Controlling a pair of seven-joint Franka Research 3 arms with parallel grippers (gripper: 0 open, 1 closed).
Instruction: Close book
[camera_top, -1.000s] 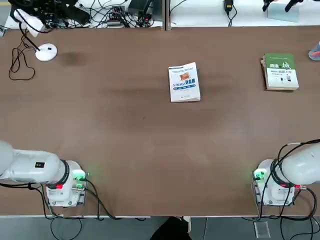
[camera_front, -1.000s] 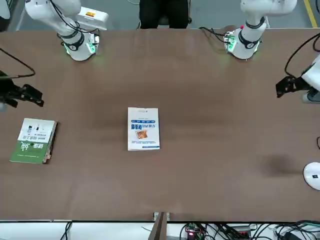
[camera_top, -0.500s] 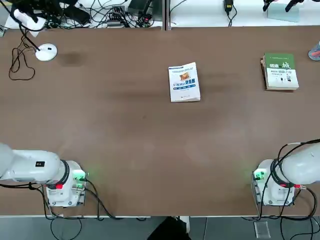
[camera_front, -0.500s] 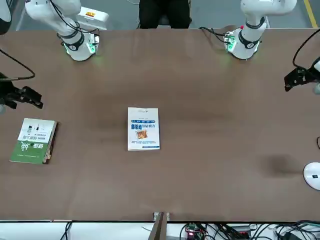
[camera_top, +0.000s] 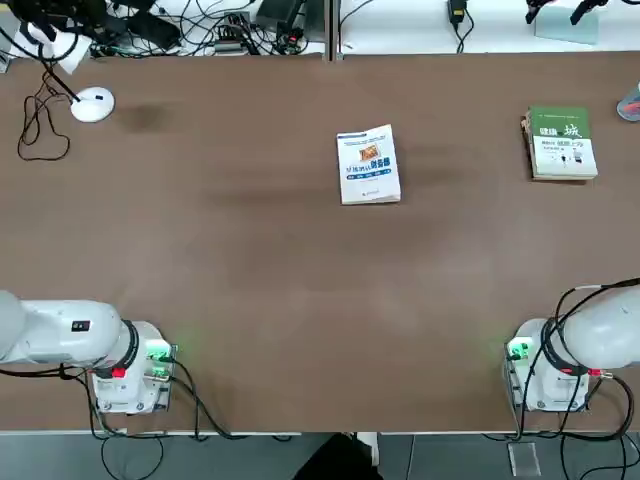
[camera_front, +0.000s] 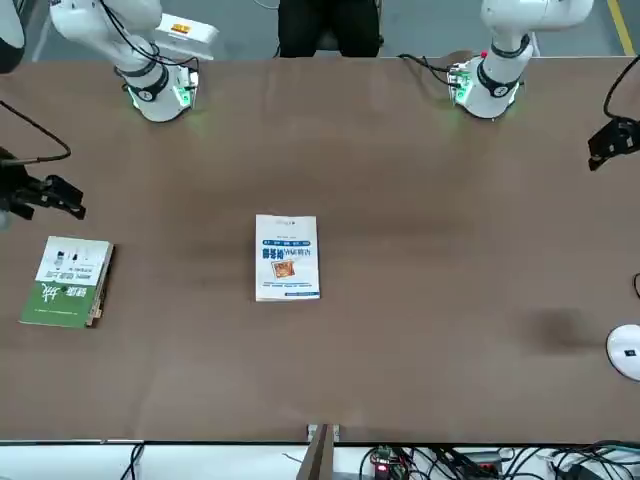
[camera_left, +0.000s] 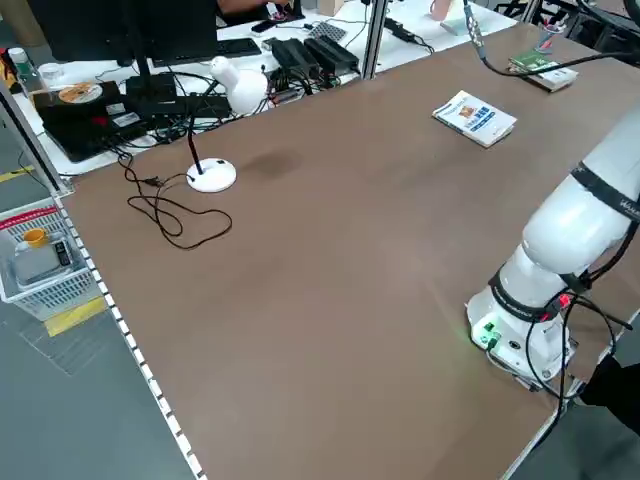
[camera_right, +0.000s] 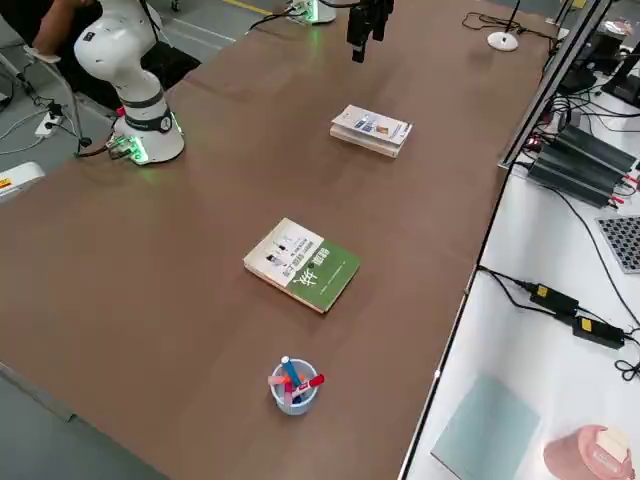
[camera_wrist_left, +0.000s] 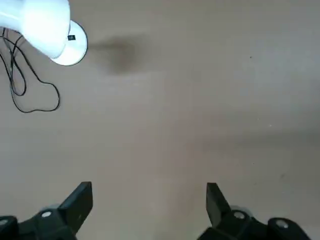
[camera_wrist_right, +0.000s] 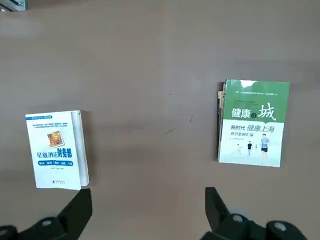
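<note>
The book (camera_top: 368, 165) lies shut and flat in the middle of the table, its white cover with an orange picture and blue title facing up (camera_front: 287, 257) (camera_left: 475, 117) (camera_right: 371, 130). My right gripper (camera_wrist_right: 149, 207) hangs high above the table's right part (camera_front: 45, 195), open and empty, with the book (camera_wrist_right: 56, 150) far below it. My left gripper (camera_wrist_left: 149, 205) is also open and empty, raised over the table's left edge (camera_front: 612, 142), well away from the book.
A green-and-white book (camera_top: 562, 143) (camera_wrist_right: 254, 122) lies shut at the far right. A white lamp base (camera_top: 92, 104) (camera_wrist_left: 70, 42) with a black cable sits at the far left. A cup of pens (camera_right: 292, 385) stands at the right edge.
My left gripper has drifted further out to the robot's left and back toward the robot. The right gripper and the book have stayed put.
</note>
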